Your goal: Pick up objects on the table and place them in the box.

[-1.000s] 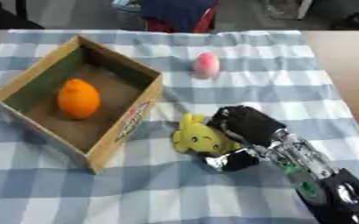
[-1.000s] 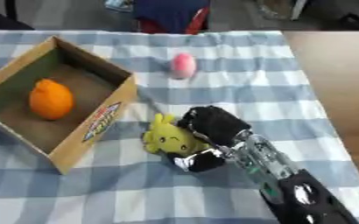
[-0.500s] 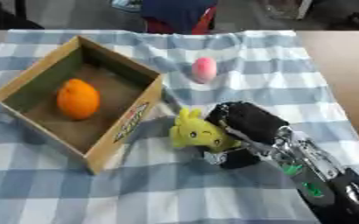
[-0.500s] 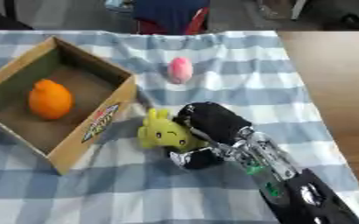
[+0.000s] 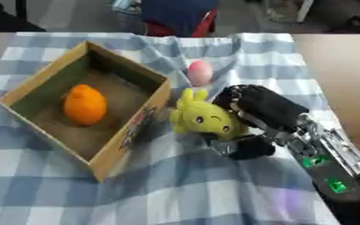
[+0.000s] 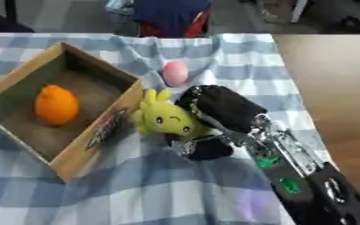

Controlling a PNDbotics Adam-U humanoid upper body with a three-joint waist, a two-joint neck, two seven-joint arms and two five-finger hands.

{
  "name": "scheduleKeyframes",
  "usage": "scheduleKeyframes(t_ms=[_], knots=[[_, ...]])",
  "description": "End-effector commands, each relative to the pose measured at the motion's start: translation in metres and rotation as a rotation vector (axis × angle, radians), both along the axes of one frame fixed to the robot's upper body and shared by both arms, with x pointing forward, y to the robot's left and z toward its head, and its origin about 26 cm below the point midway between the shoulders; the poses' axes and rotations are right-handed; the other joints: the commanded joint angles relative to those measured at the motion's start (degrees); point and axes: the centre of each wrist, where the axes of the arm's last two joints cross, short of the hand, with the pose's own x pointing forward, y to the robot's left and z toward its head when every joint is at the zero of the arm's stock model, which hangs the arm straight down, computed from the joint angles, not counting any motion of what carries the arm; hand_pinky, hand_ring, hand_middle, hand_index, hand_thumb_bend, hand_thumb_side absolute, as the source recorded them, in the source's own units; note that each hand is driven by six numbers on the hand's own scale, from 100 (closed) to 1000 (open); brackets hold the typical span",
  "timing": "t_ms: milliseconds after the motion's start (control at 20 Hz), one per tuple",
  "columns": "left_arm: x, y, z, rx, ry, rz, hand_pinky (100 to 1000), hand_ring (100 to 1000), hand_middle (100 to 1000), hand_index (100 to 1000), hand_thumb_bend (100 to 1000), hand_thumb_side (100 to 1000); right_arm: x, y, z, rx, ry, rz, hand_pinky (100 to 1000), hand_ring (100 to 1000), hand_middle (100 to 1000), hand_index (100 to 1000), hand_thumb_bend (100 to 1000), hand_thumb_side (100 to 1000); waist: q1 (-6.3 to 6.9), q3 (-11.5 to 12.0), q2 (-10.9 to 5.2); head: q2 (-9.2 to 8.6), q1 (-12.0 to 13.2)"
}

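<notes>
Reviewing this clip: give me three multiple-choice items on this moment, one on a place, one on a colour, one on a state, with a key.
1. Where is the orange fruit?
A. inside the box
B. on the cloth
C. in the right hand

2. What colour is the toy at the right hand?
A. blue
B. yellow
C. white

3. The right hand is
A. curled round the toy
B. flat on the cloth
C. out of view

Key: A, the orange fruit lies in the box; B, the toy is yellow; A, the right hand wraps it.
</notes>
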Motion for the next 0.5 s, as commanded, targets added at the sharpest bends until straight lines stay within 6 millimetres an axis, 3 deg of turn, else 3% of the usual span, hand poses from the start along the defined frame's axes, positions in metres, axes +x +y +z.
scheduleKeyframes(t_ms=[50, 200, 500], knots=[[-0.0023, -0.0001, 0.0087, 0.012, -0.030, -0.004, 313, 707, 614, 810, 100, 684, -0.0038, -0.0059, 0.0150, 0.009, -0.042, -0.014, 496, 697, 594, 664, 100, 690, 0.16, 0.0, -1.18, -0.61, 0.1], [-0.0022, -0.0001, 0.0089, 0.012, -0.032, -0.005, 313, 708, 614, 810, 100, 684, -0.0035, -0.0069, 0.0148, 0.014, -0.036, -0.021, 506, 723, 685, 711, 100, 700, 0.21, 0.1, -1.14, -0.57, 0.0], [-0.0020, -0.0007, 0.0095, 0.012, -0.034, -0.007, 313, 708, 615, 809, 100, 684, -0.0010, -0.0077, 0.0090, -0.002, 0.003, -0.022, 507, 724, 690, 749, 100, 783, 0.23, 0.3, -1.05, -0.62, 0.0]])
